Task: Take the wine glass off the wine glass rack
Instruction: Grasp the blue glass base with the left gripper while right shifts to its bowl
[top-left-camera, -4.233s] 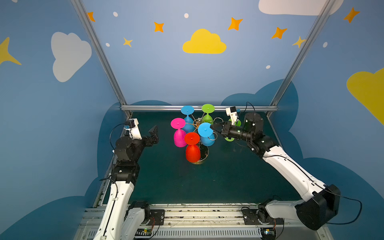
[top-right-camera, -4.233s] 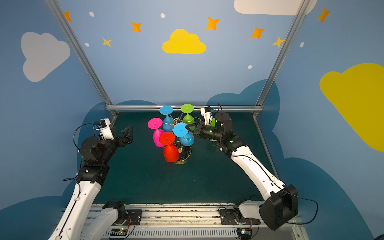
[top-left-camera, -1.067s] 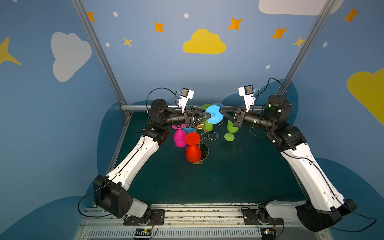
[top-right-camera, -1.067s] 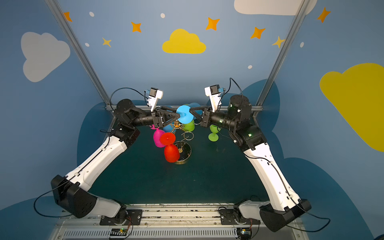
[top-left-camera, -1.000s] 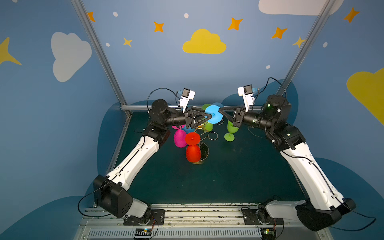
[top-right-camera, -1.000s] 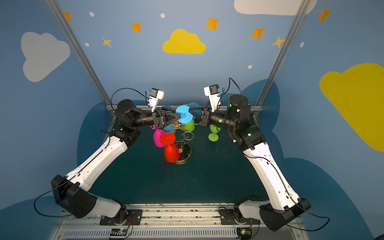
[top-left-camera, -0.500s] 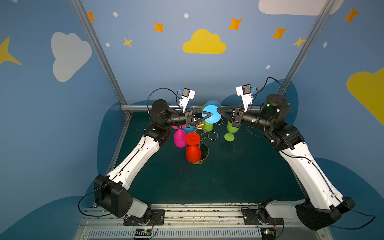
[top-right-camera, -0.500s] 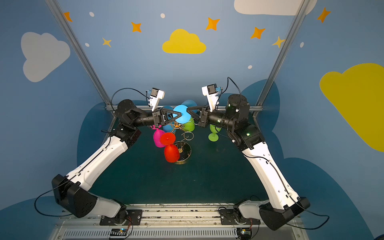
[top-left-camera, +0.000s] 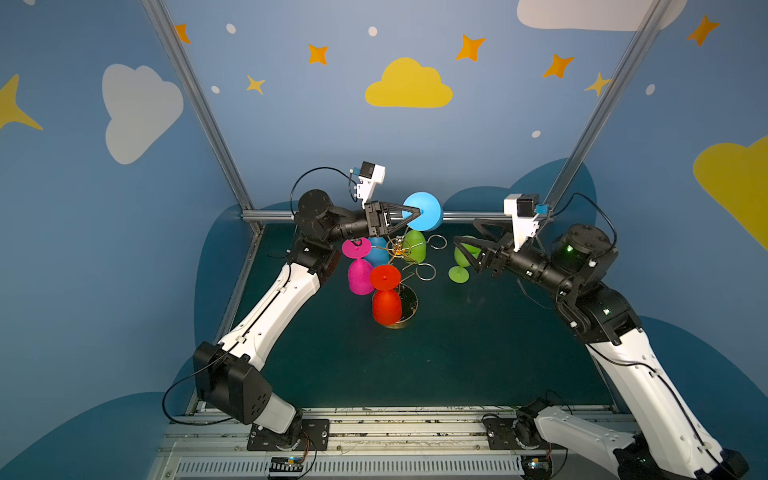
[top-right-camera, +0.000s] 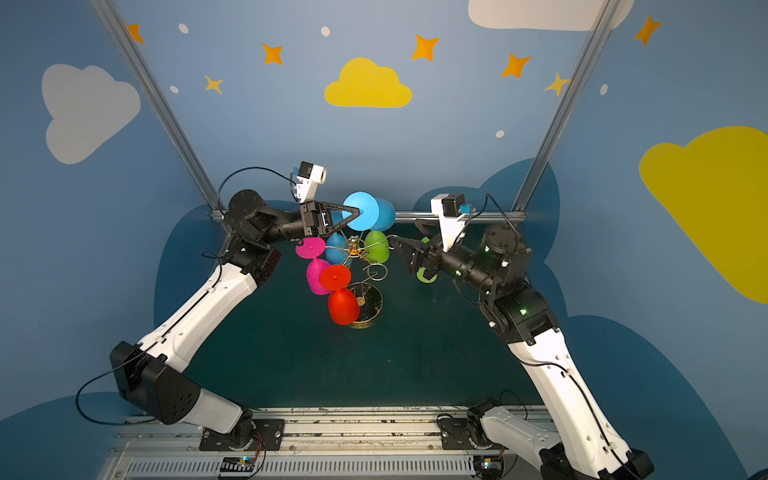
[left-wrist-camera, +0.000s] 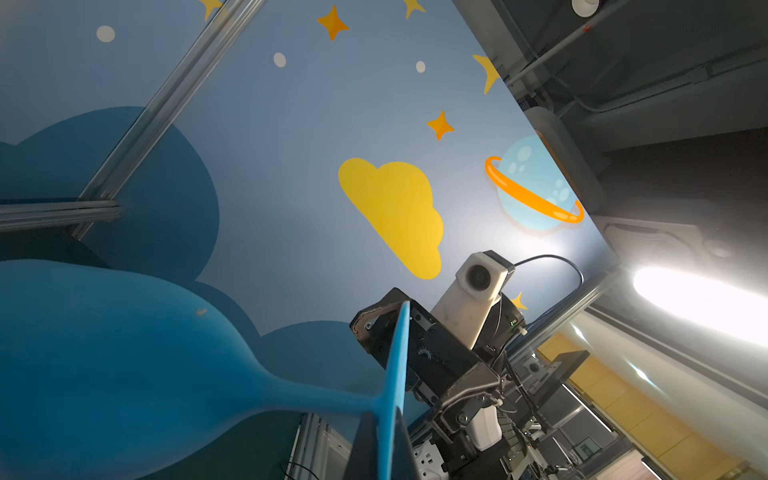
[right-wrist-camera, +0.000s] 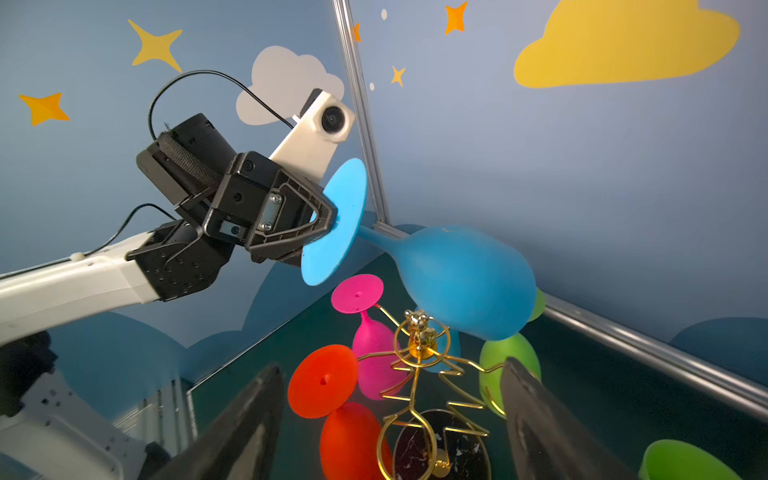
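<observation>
Blue wine glass (top-left-camera: 429, 217) hung above the gold wine glass rack (top-left-camera: 397, 249), our left gripper (top-left-camera: 417, 212) clamped on its foot. Our right gripper (top-left-camera: 464, 230) stood wide open, apart from it. We judged the lift-off done; next we needed to set the glass down on the table (top-left-camera: 457, 353), clear of the rack.

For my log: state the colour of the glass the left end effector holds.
Light blue wine glass, clearest in the right wrist view.

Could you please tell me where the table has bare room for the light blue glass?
The widest bare mat lies between the wine glass rack and the front rail. Crowded: around the rack, and by the standing green glass.
</observation>
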